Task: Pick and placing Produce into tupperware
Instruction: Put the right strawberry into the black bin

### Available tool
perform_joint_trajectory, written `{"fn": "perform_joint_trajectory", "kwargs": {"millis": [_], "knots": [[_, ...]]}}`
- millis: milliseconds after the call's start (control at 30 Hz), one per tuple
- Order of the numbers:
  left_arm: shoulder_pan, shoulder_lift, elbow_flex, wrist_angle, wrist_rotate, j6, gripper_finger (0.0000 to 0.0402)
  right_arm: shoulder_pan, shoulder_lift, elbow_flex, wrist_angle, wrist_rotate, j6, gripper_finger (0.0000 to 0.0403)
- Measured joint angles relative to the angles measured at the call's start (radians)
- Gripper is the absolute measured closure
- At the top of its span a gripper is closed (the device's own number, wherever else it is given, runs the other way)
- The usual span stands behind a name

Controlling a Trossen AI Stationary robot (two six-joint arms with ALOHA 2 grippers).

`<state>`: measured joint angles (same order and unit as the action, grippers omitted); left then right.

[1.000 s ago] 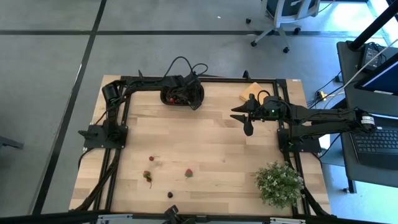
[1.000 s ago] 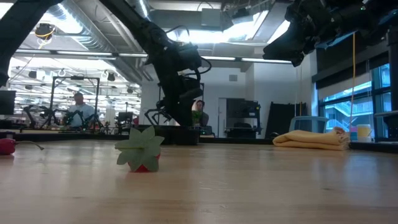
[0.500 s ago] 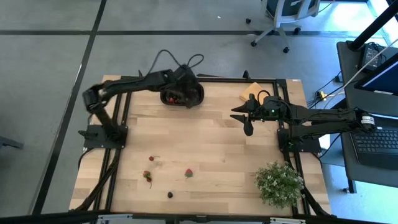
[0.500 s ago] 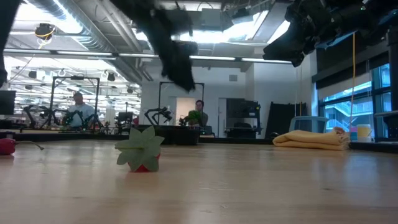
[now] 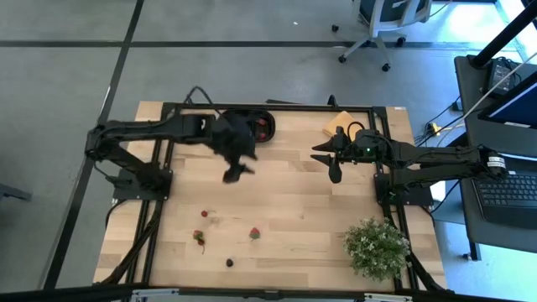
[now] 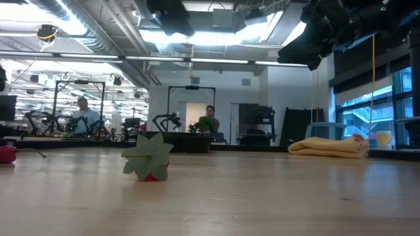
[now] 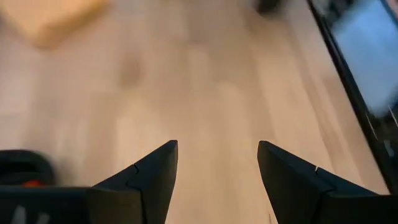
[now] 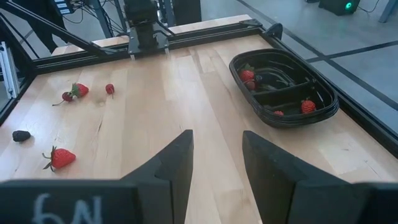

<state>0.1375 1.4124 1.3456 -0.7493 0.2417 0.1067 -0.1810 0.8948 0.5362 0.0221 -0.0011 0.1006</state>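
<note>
The high view looks straight down on the whole counter (image 5: 285, 193). The low view sits at counter height, facing the room. Each wrist view looks past its own fingers; the right one and the high view share the tupperware (image 8: 286, 87).

Only readable marking: pale handwritten characters on the right gripper (image 8: 214, 163) body, in its own wrist view. They read roughly "6N", seemingly upside down from the camera's side, so could be "N9"; can't tell which. Left wrist view has a faint pale mark on the left gripper (image 7: 216, 163) body, cropped and not legible. High and low views: no legible labels, brands, numbers or signs on table, arms or room.
</note>
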Motion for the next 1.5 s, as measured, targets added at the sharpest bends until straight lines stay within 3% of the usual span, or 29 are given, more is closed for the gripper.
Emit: {"fn": "perform_joint_trajectory", "kwargs": {"millis": [233,500,633,767,1000,1500], "knots": [[-0.174,0.052,-0.002,-0.047,-0.048,0.179,0.0187,0.0,0.0,0.0,0.003,0.0,0.003,0.0262],[-0.301,0.179,-0.001,-0.042,-0.071,0.244,0.0187,0.0,0.0,0.0,0.012,0.0,0.003,0.0262],[-0.352,0.24,-0.003,0.002,-0.028,0.257,0.0187,0.0,0.0,0.0,0.012,0.0,0.003,0.0262],[-0.373,0.266,-0.002,0.058,0.009,0.355,0.0187,0.0,0.0,0.0,0.009,0.0,0.004,0.0262],[-0.393,0.321,-0.002,0.066,-0.033,0.479,0.0187,0.0,0.0,0.0,0.003,0.0,0.056,0.0262],[-0.457,0.482,-0.002,0.127,-0.084,0.508,0.0187,0.0,0.0,0.0,-0.009,0.0,0.104,0.0262]]}}
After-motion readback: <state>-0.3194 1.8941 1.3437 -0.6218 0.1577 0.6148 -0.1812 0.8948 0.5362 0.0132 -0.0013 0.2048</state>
